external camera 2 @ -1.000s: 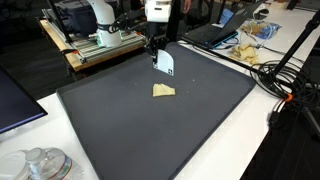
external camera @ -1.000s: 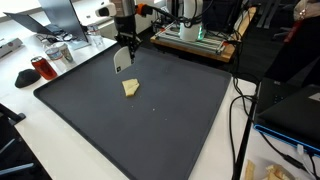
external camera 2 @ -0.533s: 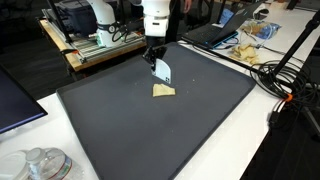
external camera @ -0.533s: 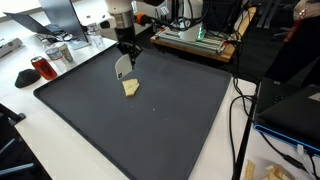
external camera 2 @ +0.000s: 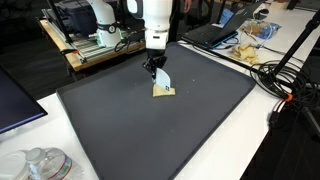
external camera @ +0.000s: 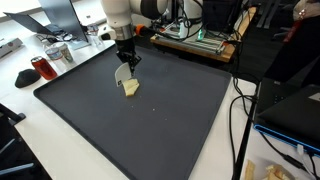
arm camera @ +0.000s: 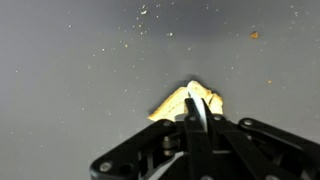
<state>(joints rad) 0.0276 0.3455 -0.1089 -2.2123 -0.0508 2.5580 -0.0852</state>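
Note:
On the dark mat (external camera: 150, 120) (external camera 2: 150, 130) lies a small pale yellow wedge (external camera: 131, 88) (external camera 2: 165, 93) (arm camera: 170, 104), like a piece of bread or sponge. My gripper (external camera: 125, 60) (external camera 2: 153, 64) (arm camera: 197, 128) is shut on a thin white flat blade (external camera: 123, 73) (external camera 2: 162, 79) (arm camera: 197, 102) that hangs down from the fingers. The blade's lower edge is right at the wedge, on or just above its top. In the wrist view the blade stands edge-on over the middle of the wedge and hides part of it.
A red cup (external camera: 40, 68) and clutter stand on the white table beyond the mat's edge. A wooden board with electronics (external camera: 195, 38) sits behind the mat. Cables (external camera 2: 285, 80), a laptop (external camera 2: 212, 35), snack bags (external camera 2: 250, 45) and clear containers (external camera 2: 40, 163) surround it.
The arm has come down and a little forward with the blade, from above and behind the yellow wedge to right on it. The wedge has not moved.

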